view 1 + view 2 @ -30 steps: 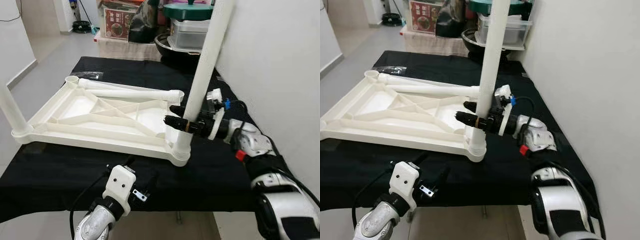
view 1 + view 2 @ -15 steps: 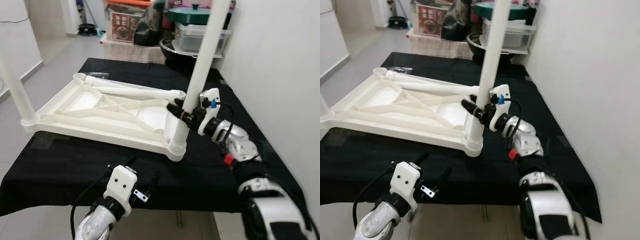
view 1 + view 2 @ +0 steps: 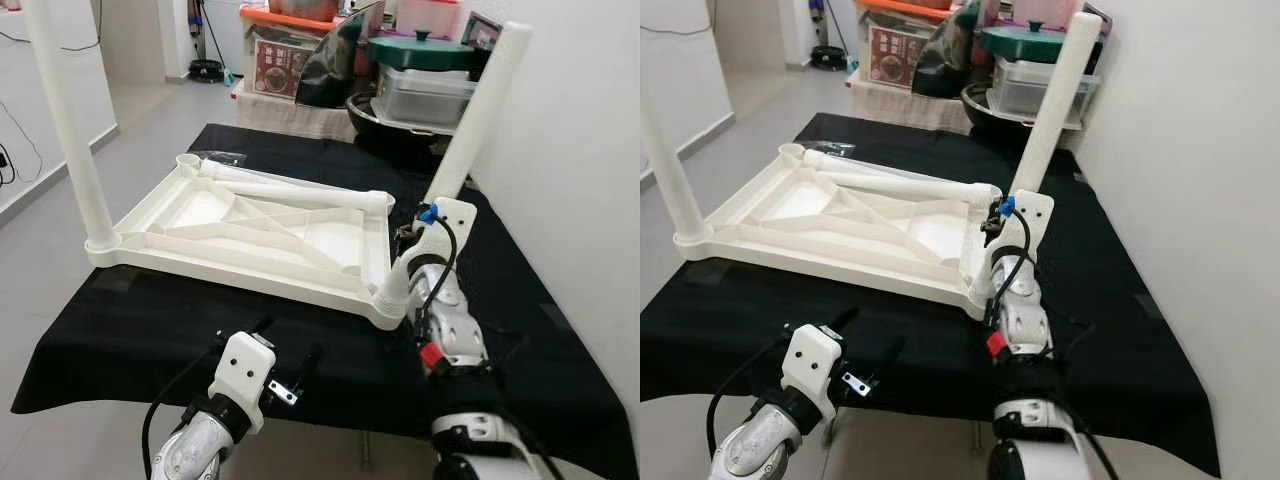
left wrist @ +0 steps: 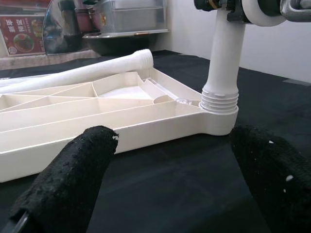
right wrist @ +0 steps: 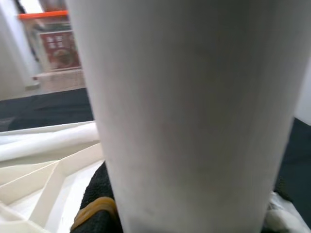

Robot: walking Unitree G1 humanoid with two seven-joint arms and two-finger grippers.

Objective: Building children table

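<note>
On the black-draped table (image 3: 120, 330), the upturned white tabletop (image 3: 250, 235) is lying with a leg (image 3: 455, 175) leaning in its near right corner socket (image 3: 390, 305). The right gripper (image 3: 412, 238) is pinching that leg low down; it should straighten the leg before twisting, so the threads seat. A second earlier the leg was standing nearly upright; now it is tilting rightward. The left gripper (image 4: 170, 179) is hovering near the table's front edge, fingers spread.

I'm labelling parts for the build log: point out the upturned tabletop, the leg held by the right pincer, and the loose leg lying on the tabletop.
upturned tabletop (image 3: 235, 272), left eye view, near side rail
held leg (image 3: 478, 112), left eye view, upper shaft
loose leg (image 3: 300, 190), left eye view, mid shaft
</note>
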